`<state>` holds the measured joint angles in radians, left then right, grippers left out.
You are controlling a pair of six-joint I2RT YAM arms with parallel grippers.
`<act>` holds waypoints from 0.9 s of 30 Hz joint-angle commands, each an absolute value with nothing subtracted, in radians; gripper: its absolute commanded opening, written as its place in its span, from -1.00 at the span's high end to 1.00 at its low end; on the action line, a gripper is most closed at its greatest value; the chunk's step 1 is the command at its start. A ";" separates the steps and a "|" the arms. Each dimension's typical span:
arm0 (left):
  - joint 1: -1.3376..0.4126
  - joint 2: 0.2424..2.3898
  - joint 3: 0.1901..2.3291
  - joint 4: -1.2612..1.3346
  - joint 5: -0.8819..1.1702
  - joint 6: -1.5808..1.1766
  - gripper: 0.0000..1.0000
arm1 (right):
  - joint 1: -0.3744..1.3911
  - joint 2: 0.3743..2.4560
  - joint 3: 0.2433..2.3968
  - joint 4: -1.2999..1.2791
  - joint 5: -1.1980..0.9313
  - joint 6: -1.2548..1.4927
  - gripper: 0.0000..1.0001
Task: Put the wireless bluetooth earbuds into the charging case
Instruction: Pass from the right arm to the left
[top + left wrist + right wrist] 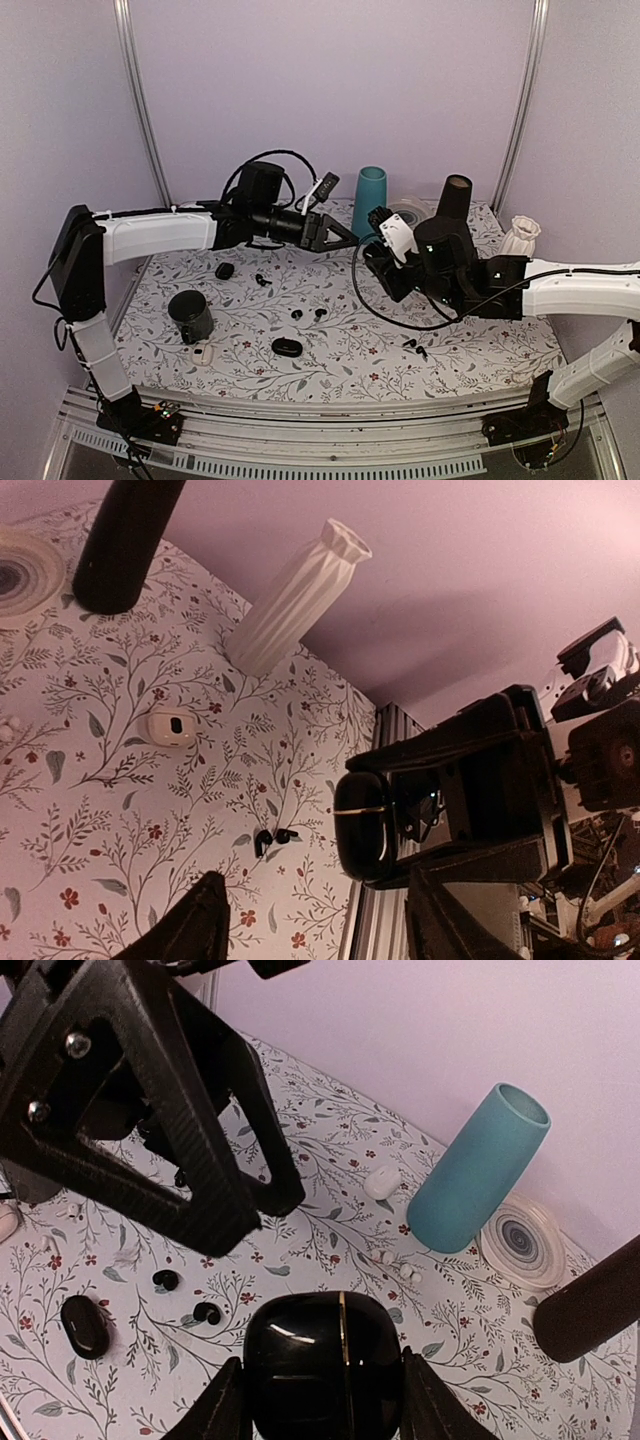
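Note:
My right gripper (325,1385) is shut on a glossy black charging case (322,1365) with a gold seam, lid closed, held above the table. The case also shows in the left wrist view (363,825). My left gripper (310,930) is open and empty, just left of the case and facing it; in the top view it (340,237) nearly meets my right gripper (378,235). Tiny black earbuds lie on the floral cloth: two (297,314) (320,313) at the middle, a pair (412,346) near the front right, also in the left wrist view (272,838).
A second black case (286,347) lies front centre, another (224,270) at left. A black cup (190,315) and white case (203,354) stand front left. A teal vase (368,200), patterned disc (523,1243), black cone (453,205) and white vase (519,236) line the back.

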<state>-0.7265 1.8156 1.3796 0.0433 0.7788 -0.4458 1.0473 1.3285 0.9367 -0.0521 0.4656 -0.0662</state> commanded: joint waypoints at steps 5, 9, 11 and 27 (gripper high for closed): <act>-0.759 1.863 1.458 -0.042 0.860 -0.398 -0.15 | 1.054 1.319 0.986 -0.049 0.452 -0.083 0.60; -0.773 1.877 1.474 -0.043 0.863 -0.394 -0.10 | 1.056 1.322 0.994 -0.054 0.445 -0.080 0.59; -0.779 1.883 1.483 -0.044 0.865 -0.394 -0.06 | 1.056 1.321 0.994 -0.055 0.443 -0.079 0.59; -0.801 1.932 1.541 -0.060 0.900 -0.402 0.58 | 1.065 1.343 1.005 -0.059 0.450 -0.087 0.59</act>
